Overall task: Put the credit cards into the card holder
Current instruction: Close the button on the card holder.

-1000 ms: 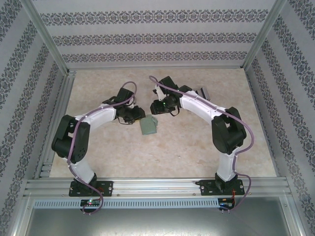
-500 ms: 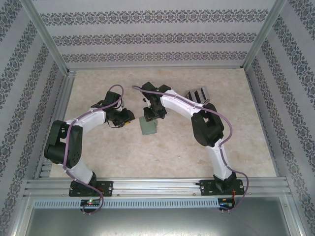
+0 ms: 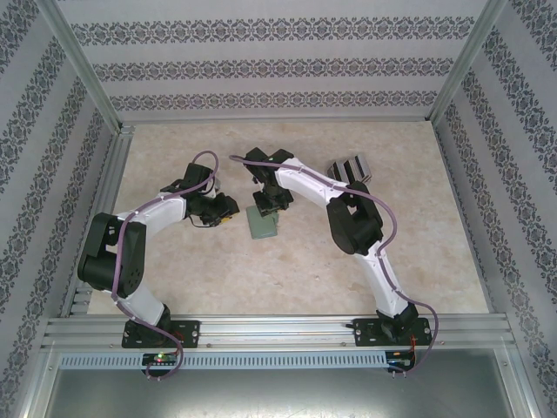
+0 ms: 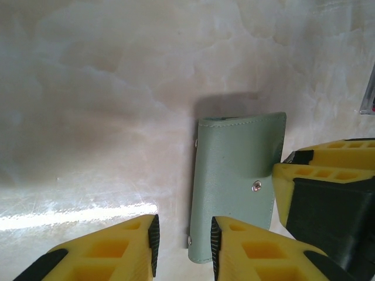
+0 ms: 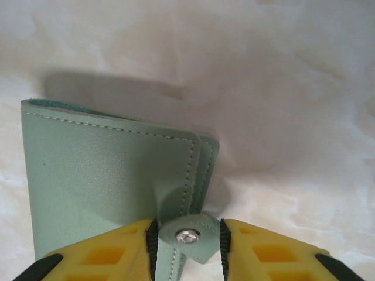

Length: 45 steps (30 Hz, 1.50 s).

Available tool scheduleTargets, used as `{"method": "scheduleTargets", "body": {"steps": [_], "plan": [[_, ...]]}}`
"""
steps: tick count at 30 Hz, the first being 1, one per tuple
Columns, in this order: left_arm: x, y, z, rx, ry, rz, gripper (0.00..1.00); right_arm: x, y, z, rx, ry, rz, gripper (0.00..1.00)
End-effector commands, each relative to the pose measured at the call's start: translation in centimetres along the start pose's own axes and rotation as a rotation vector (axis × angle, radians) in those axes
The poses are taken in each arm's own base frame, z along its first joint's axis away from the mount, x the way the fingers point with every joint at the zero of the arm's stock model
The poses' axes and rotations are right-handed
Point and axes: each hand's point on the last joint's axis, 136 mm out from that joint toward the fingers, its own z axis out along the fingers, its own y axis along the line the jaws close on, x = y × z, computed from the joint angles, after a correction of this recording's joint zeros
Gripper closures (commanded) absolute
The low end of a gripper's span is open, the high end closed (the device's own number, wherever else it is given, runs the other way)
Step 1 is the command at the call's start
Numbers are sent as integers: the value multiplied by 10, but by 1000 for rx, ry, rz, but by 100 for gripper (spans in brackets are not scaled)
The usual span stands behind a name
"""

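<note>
Right wrist view, and we're in tight: the right gripper [image 5: 187, 229] has its two yellow fingers [image 5: 111, 252] parted on either side of the little snap tab [image 5: 202, 244] of the card holder [image 5: 105, 181]. The tab shows in the narrow gap, its metal stud [image 5: 187, 236] sitting dead centre between the tips. The lower part of both fingers is cut off by the frame edge.

The sage-green card holder lies folded flat on the pale marbled table [image 5: 281, 88], with a second leather layer peeking out along the edge beside the tab. What is inside the fold is hidden.

Over to the left wrist view: the left gripper [image 4: 183, 234] stands narrowly parted with nothing clamped. Bare table shows through its gap. One finger [image 4: 258, 252] overlaps the card holder's near corner; contact or hover, I cannot tell. On the far side of the card holder, the right gripper's yellow pads stand at its edge. A dark sliver [image 4: 369, 93] past the card holder is cut off at the frame edge, too little to identify.

From above, the card holder sits mid-table, the left gripper just to its left and the right gripper at its far edge. A grey slotted rack [image 3: 348, 167] stands well apart, beyond and to the right.
</note>
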Motion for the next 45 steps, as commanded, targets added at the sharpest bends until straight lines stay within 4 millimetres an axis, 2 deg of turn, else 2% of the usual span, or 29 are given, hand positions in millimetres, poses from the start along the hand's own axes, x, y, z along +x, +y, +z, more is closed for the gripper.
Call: {"method": "scheduleTargets", "body": {"steps": [1,11,23,30,39,45], "plan": [[-2,1,4,28,-2,7,68,2,6,-4,29,9,-11,64],[-1,4,11,36,14,1,68,3,-1,0,95,21,-26,60],[2,6,18,52,28,-1,68,2,1,2,121,25,-38,75],[1,4,20,63,33,-3,68,4,1,-11,109,-8,-36,90],[16,10,37,85,100,-39,71,2,12,-30,-27,-130,18,92],[20,4,44,100,118,-40,71,5,11,-37,-97,-210,49,92]]}}
